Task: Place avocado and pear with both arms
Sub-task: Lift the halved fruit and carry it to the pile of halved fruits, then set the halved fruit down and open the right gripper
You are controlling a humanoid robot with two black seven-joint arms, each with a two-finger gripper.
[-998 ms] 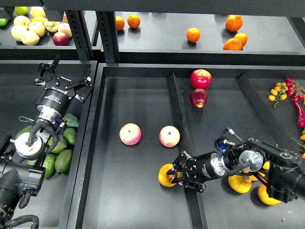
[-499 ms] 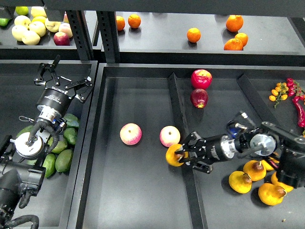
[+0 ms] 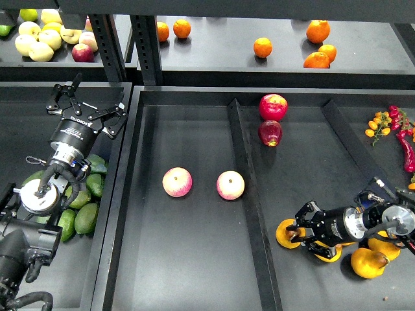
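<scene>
My right gripper (image 3: 293,233) is shut on a pear (image 3: 283,233), an orange-yellow fruit, low in the right compartment just right of the divider (image 3: 249,194). Several more pears (image 3: 369,262) lie behind it at the lower right. Several green avocados (image 3: 86,218) lie in the left bin, beside and under my left arm. My left gripper (image 3: 87,103) is open and empty, up-screen of the avocados and not touching them.
Two pink apples (image 3: 177,181) (image 3: 230,184) lie in the middle compartment. Two red apples (image 3: 273,107) lie at the back of the right compartment. Oranges (image 3: 262,46) and yellow-green apples (image 3: 35,39) sit on the back shelf. Red chillies (image 3: 407,146) lie at the far right.
My right gripper has carried the pear rightward over the divider, from the middle compartment into the right one, and drawn back toward the pear pile. The left arm has not moved.
</scene>
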